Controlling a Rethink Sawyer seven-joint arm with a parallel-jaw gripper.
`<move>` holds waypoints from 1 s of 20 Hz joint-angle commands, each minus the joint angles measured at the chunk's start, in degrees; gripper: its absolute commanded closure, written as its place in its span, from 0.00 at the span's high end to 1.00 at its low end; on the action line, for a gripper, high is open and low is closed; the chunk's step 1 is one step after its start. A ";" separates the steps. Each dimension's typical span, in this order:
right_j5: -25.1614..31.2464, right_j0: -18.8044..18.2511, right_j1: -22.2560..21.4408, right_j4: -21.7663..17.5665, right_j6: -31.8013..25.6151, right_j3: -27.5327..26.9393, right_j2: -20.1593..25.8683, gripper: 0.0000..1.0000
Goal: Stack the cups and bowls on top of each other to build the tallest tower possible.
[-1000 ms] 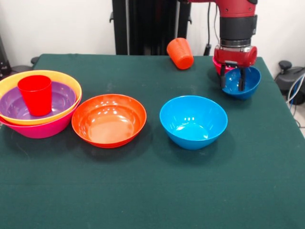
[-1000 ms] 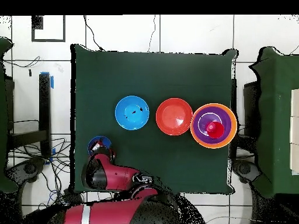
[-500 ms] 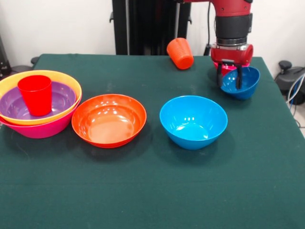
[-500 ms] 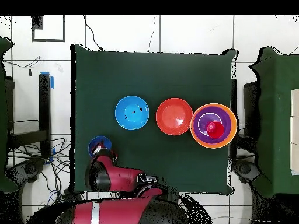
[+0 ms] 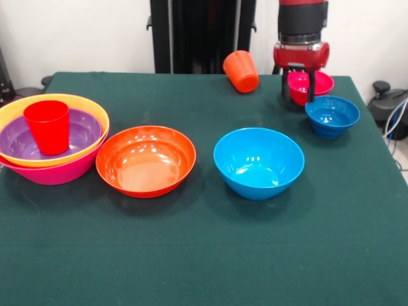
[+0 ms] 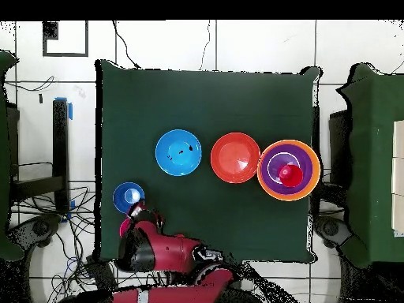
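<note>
My gripper [image 5: 298,94] hangs open at the table's far right. One finger is outside the left rim of the small magenta bowl [image 5: 319,83], the other in front of its near side. The small blue bowl [image 5: 331,115] sits upright on the cloth just in front of it, free of the fingers. The orange cup [image 5: 241,71] lies on its side at the far edge. The medium blue bowl [image 5: 258,162] and the red-orange bowl [image 5: 145,160] stand mid-table. At left, the red cup [image 5: 47,126] stands in the purple bowl [image 5: 83,131], which is nested in the yellow-orange bowl [image 5: 95,111] and the pink bowl [image 5: 60,172].
The green-clothed table [image 5: 204,255] has bare cloth along its near side. In the overhead view the arm [image 6: 158,251] covers the gripper. The small blue bowl [image 6: 129,196] lies near the table's edge there.
My gripper has lifted and drawn back off the small blue bowl. That bowl, tilted before, now sits flat and a little further right. The magenta bowl has come into sight.
</note>
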 commanded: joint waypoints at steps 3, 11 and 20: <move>1.33 -1.87 -1.08 -3.06 10.57 3.40 3.07 1.00; -1.24 0.69 2.61 -0.97 11.32 -0.10 2.60 1.00; -2.46 1.64 5.37 0.37 11.95 -3.79 3.50 1.00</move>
